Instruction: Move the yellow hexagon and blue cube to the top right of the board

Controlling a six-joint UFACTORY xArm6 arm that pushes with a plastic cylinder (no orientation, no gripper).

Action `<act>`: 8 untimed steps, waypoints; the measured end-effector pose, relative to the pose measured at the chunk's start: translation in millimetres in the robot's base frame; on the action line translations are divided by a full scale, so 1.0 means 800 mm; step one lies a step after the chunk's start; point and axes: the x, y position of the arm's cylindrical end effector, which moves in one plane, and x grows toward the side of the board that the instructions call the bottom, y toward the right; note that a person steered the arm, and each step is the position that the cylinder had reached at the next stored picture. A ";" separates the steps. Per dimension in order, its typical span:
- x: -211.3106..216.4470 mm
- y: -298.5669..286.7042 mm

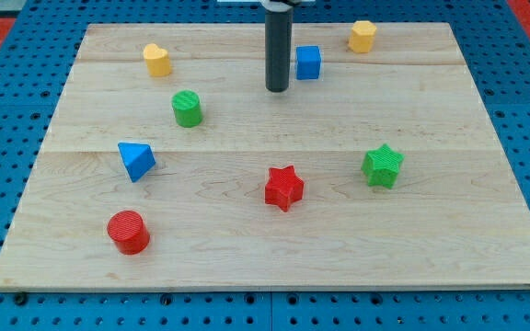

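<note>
1. While the yellow hexagon (362, 36) sits near the board's (486, 184) top-right corner, the blue cube (308, 62) lies left of it, sides roughly square to the board's edges.
2. The tip (277, 89), a bare rod holding nothing, stands just left of the cube.
3. A yellow heart (156, 60) and green cylinder (187, 108) lie further left.

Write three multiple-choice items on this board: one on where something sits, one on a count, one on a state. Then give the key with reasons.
1. Where is my tip relative to the blue cube?
A. to its left and slightly below
B. to its right
C. on top of it

2. How many star-shaped blocks are on the board?
A. one
B. two
C. three

3. Is the yellow hexagon touching the blue cube?
A. yes
B. no, bare wood lies between them
C. it is stacked on it

Key: A, the rod ends left of the cube; B, a red star and a green star; B, a clear gap shows.
</note>
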 end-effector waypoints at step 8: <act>-0.059 0.126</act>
